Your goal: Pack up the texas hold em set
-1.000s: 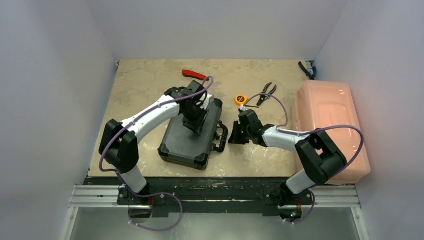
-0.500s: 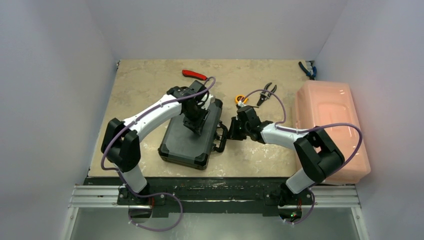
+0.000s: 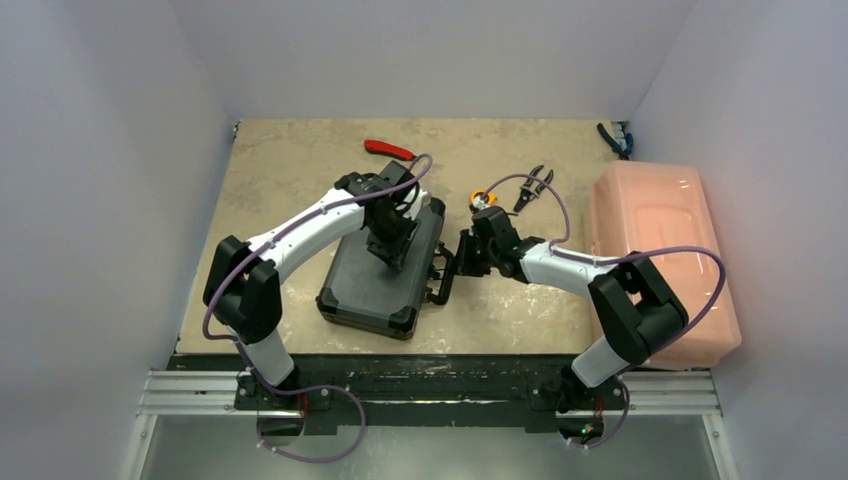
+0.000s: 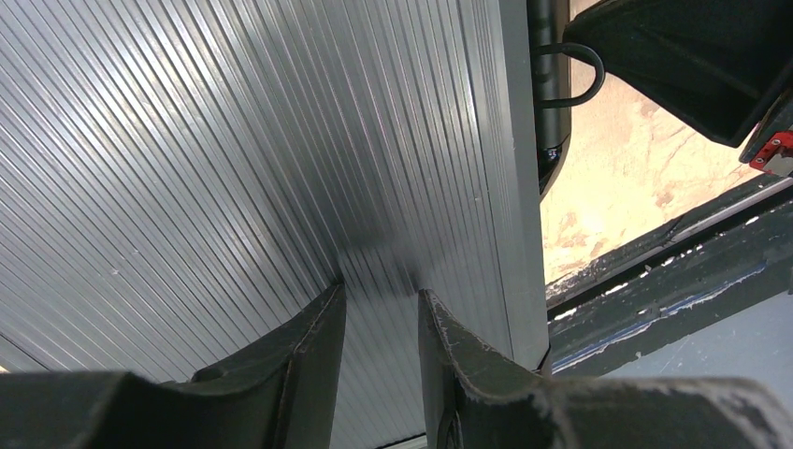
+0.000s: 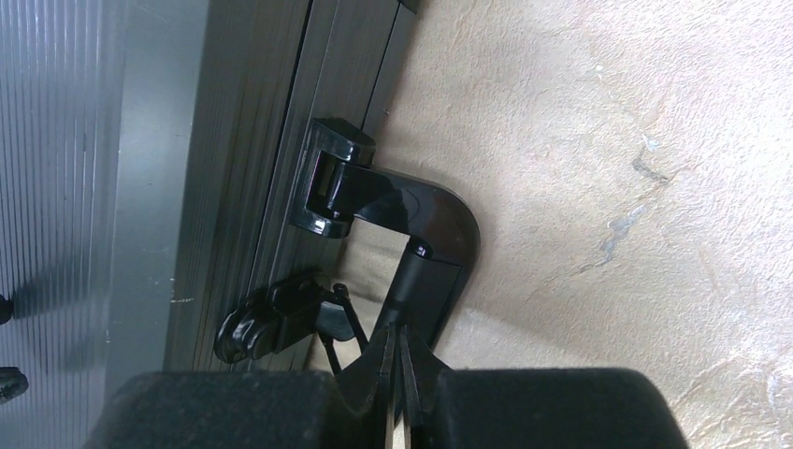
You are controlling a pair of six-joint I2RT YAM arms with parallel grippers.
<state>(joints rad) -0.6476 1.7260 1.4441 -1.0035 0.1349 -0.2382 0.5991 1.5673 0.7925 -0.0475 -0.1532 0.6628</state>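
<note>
While the black ribbed briefcase (image 3: 385,275) lies closed near the middle of the table (image 3: 300,170), its latch (image 5: 271,323) may be unfastened, so a nudge at the handle (image 5: 425,224) could slide it or pop the lid. On that lid the left fingers (image 4: 313,360) press, partly open and holding nothing. The right fingers (image 5: 372,360), pinched shut, touch the handle.

the right arm (image 3: 560,265) hides part of the yellow tape measure (image 3: 481,198), and the shut briefcase (image 3: 365,290) hides its contents.
</note>
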